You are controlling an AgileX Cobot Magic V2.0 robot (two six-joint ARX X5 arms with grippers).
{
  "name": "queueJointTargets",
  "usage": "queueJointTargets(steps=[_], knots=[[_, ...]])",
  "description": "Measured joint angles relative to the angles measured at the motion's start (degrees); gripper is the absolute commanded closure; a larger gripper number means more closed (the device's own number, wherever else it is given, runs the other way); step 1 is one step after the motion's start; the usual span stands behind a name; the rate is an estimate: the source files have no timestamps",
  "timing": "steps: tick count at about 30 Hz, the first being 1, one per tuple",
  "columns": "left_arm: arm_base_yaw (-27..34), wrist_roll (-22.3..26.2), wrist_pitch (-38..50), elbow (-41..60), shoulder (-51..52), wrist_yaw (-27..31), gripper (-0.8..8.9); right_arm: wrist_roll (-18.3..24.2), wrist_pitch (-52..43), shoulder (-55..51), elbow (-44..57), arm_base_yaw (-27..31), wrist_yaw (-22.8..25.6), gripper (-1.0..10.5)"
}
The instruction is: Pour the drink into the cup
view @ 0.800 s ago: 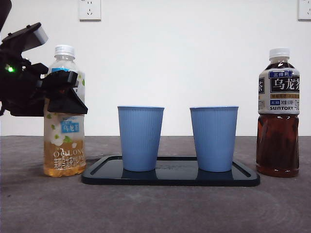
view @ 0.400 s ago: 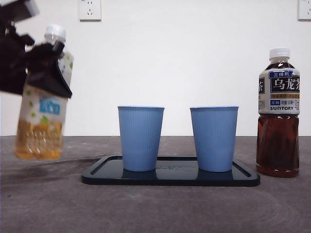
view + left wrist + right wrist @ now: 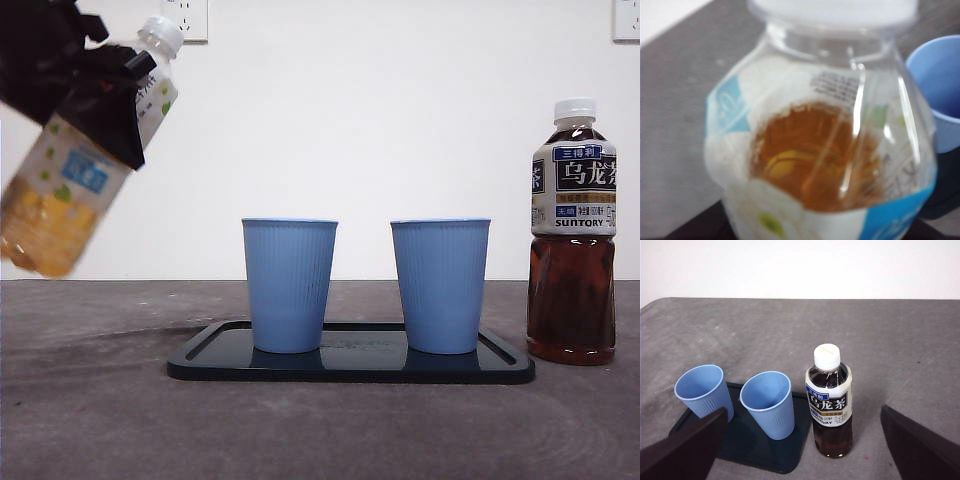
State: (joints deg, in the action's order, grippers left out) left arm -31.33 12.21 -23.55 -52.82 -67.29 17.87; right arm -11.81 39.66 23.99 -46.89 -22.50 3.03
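My left claw [image 3: 95,100] is clamped on the pale tea bottle [image 3: 85,160], tilted mid-air, upper left of frame. Cap's on, nothing poured; both cups [image 3: 289,285] on the tray [image 3: 350,368] look empty. Right claw [image 3: 800,450] idles wide open.

green-tea bottle [image 3: 75,160] lifted higher, tilted further, cap toward cups

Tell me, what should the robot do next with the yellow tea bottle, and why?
Probably carry it sideways toward the nearer blue cup. The left tool holds the tilted bottle off the table, well short of that cup, and the white cap looks still on.
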Motion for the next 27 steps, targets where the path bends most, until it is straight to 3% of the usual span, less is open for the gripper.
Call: queueJointTargets(steps=[6,16,27], knots=[[-4.6,5.1,-8.6,-9.4,-6.1,9.2,6.60,0.0,0.0,0.0,0.0,0.0,0.0,4.6],[-10.6,8.4,-20.2,-21.5,-20.4,21.1,6.64,0.0,0.0,0.0,0.0,0.0,0.0,4.6],[-13.4,10.3,-23.7,-21.8,-24.9,25.8,6.65,0.0,0.0,0.0,0.0,0.0,0.0,4.6]])
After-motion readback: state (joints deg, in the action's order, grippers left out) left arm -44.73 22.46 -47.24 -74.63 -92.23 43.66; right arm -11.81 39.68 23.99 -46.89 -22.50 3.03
